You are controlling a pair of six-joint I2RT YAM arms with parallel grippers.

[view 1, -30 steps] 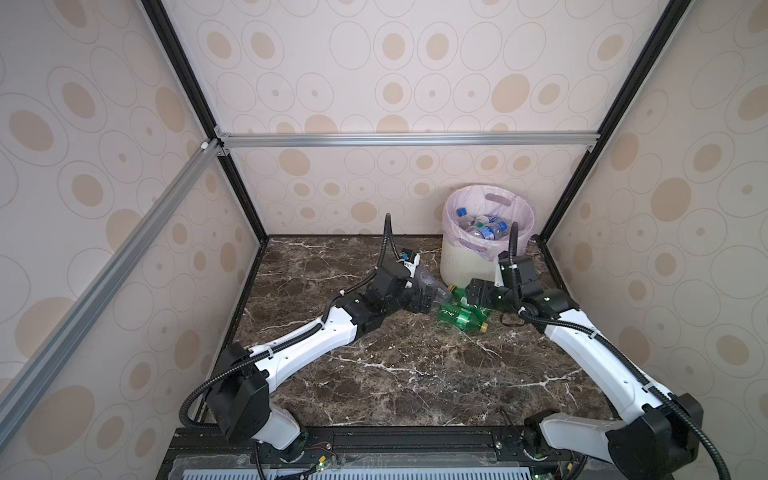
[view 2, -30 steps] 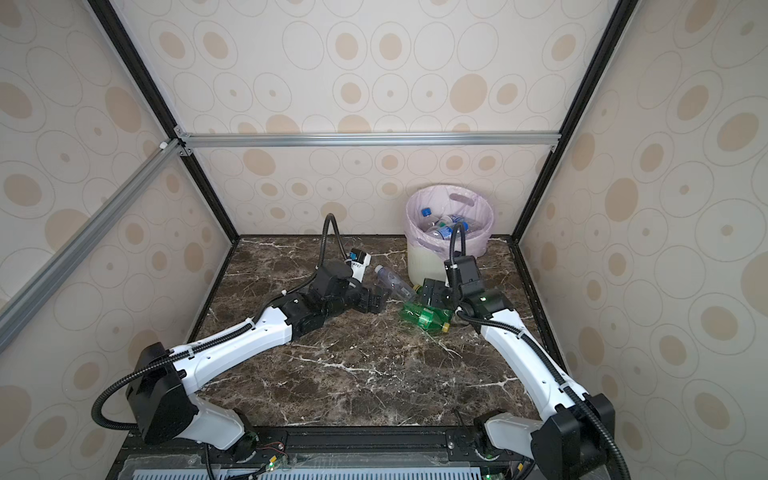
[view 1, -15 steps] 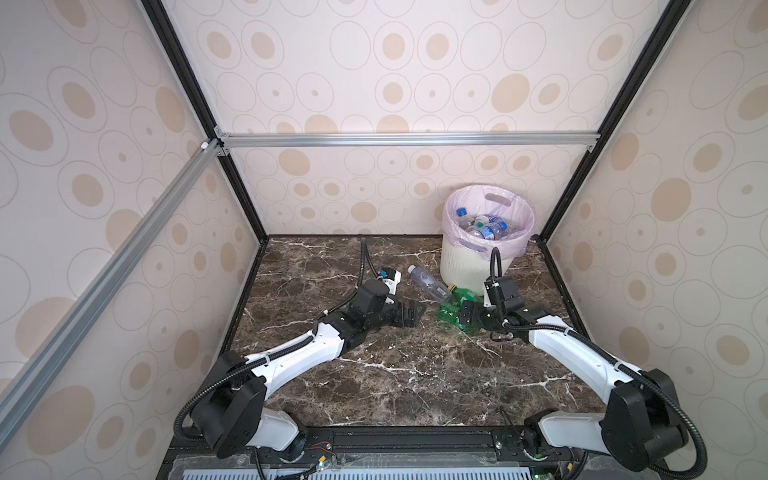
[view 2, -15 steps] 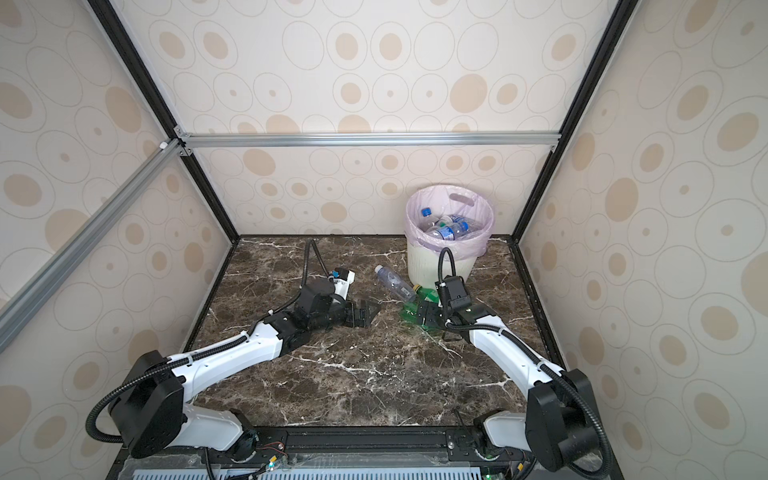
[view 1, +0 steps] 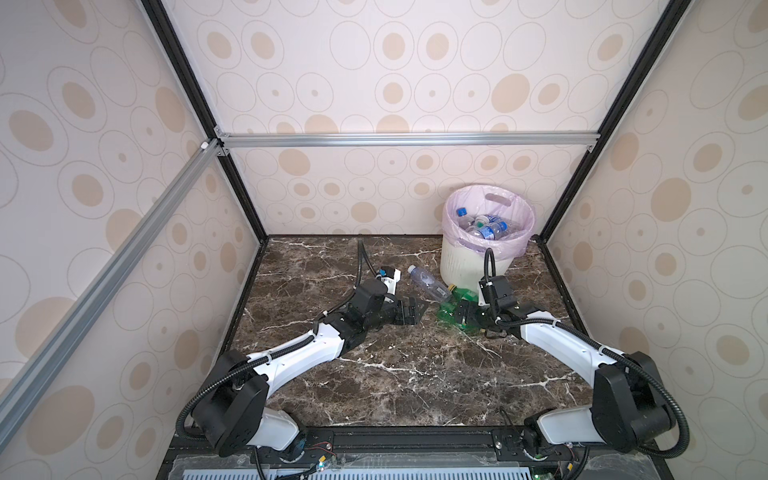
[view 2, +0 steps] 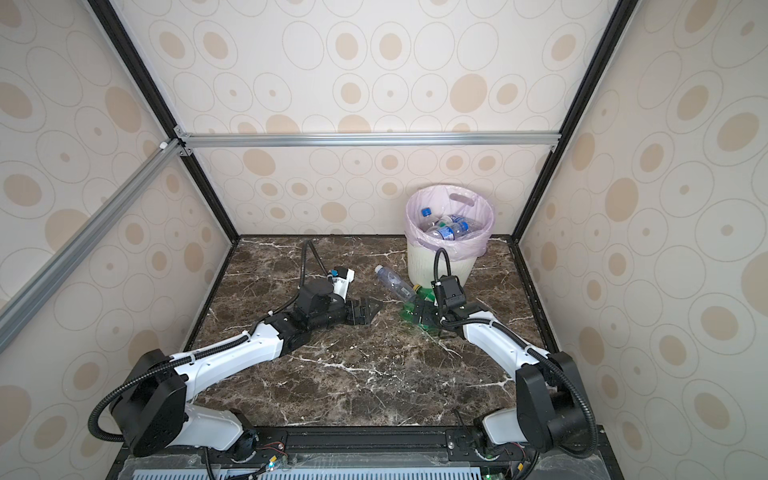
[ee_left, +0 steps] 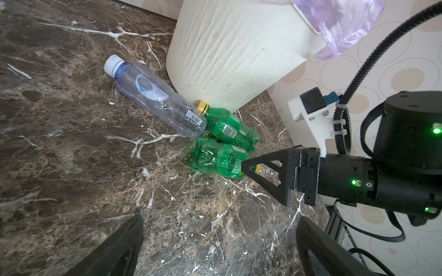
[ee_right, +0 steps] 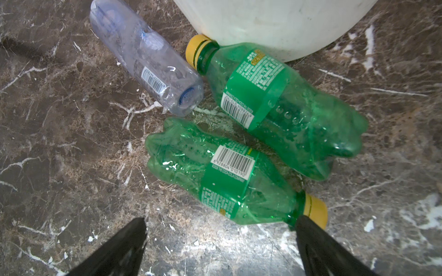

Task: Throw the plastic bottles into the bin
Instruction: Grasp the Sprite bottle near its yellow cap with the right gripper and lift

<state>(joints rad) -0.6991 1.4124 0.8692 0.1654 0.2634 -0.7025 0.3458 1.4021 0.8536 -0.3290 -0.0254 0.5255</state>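
Right wrist view, my right gripper point(ee_right: 221, 221): jaws spread wide with nothing between them. One fingertip sits right at a yellow cap, and I cannot tell if it touches.
Marble table point(ee_right: 59, 143): directly under my fingers, dark brown with white veins.
Nearest green bottle point(ee_right: 215, 172): lies on its side just ahead of my fingers, yellow cap toward me, base pointing away. Its green label carries a white barcode reading 6928804010190. The small white print is too fine to read.
Second green bottle point(ee_right: 287, 107): just beyond the first, also lying down, yellow cap against the bin's foot. It has the same green label, with barcode digits I cannot read.
Clear bottle point(ee_right: 148, 62): beside the second green one, base next to that bottle's neck. It has a blue-and-white oval label and a barcode, no legible name.
Bin point(ee_right: 275, 24): beyond all three, cream and ribbed, with a lilac bag point(ee_left: 334, 19) over its rim.
Bottles in the bin point(view 1: 486, 228): clear, with blue caps and blue labels.
My left gripper point(ee_left: 220, 222): jaws wide apart and empty. The three bottles lie ahead of it, clear of its fingers.
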